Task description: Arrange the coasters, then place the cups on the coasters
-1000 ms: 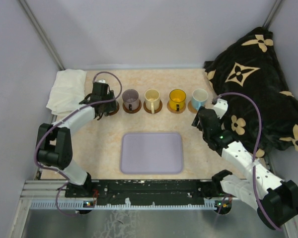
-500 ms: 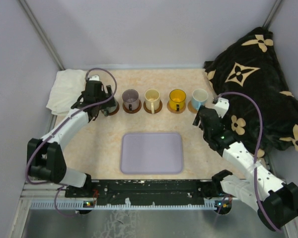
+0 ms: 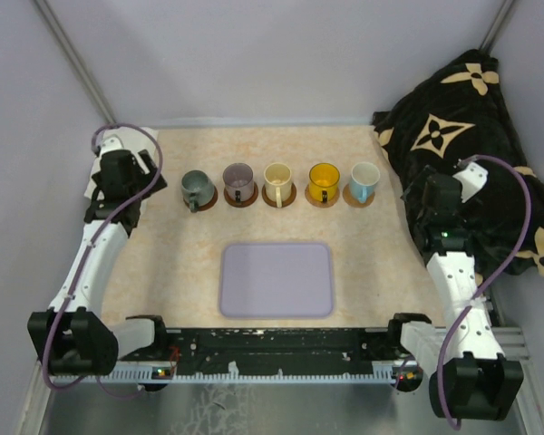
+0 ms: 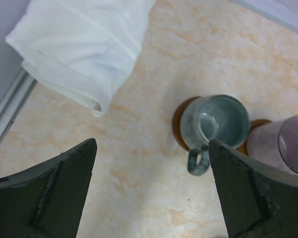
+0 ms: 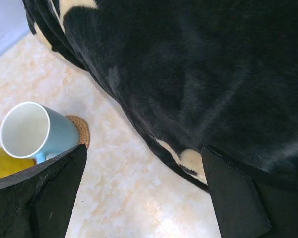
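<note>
Jaws on both arms stand wide apart, holding nothing. The left gripper (image 4: 151,198) hangs near one white cloth (image 4: 84,44); the right gripper (image 5: 139,198) hangs at the edge of one black blanket (image 5: 213,74). Five cups sit in one row, each on its own coaster, making five coasters (image 4: 178,130): grey-green mug (image 3: 196,188), purple-grey mug (image 3: 238,178), cream mug (image 3: 277,179), orange-yellow mug (image 3: 324,178), light blue mug (image 3: 364,178). One lavender tray (image 3: 276,279) lies nearer the arm bases.

Five cups (image 3: 276,179) line the far side of the table, one each in grey-green, purple, cream, yellow and blue. Beneath them sit what appear to be five coasters (image 4: 177,131), mostly hidden. One tray (image 3: 276,279), near. One cloth (image 4: 84,44), far left. One blanket (image 3: 453,109), far right.
</note>
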Robot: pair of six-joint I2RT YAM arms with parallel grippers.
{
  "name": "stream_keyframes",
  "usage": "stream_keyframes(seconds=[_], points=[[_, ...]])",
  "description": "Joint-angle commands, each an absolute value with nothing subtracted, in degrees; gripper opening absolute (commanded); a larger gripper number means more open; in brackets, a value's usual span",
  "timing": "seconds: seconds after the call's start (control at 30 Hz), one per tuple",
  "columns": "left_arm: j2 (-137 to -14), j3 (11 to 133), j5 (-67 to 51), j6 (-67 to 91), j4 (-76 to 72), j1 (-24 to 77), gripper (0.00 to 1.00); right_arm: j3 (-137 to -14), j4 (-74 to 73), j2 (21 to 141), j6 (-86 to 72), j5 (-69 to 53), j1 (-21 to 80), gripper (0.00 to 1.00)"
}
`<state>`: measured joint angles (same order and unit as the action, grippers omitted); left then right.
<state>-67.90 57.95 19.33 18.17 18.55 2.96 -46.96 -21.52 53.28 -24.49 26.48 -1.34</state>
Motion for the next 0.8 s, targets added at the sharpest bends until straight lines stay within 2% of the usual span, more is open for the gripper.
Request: stream_keyframes(seconds=[0.0, 0.13, 0.4, 0.77], points=[[-67.88, 59.73, 11.36, 18.23, 24.14, -3.98, 0.99, -50.71, -22.91, 48.44, -26.71, 22.52, -4.12, 0.99], [-67.33, 60.85, 9.01, 18.08, 26.62, -4.92, 0.99, -50.35, -24.91, 44.84, -26.93, 21.91, -4.2, 0.99], [-57.11, 54.7, 10.71, 18.56, 20.43, -4.92, 1.0, -50.69, -27.65, 42.69, -24.19, 23.95, -4.17, 0.99], [-55.9, 54.31, 7.53, 16.3, 22.85, -4.89, 1.0, -51.58, -28.1, 43.29, -23.84, 22.64, -4.14, 0.99]])
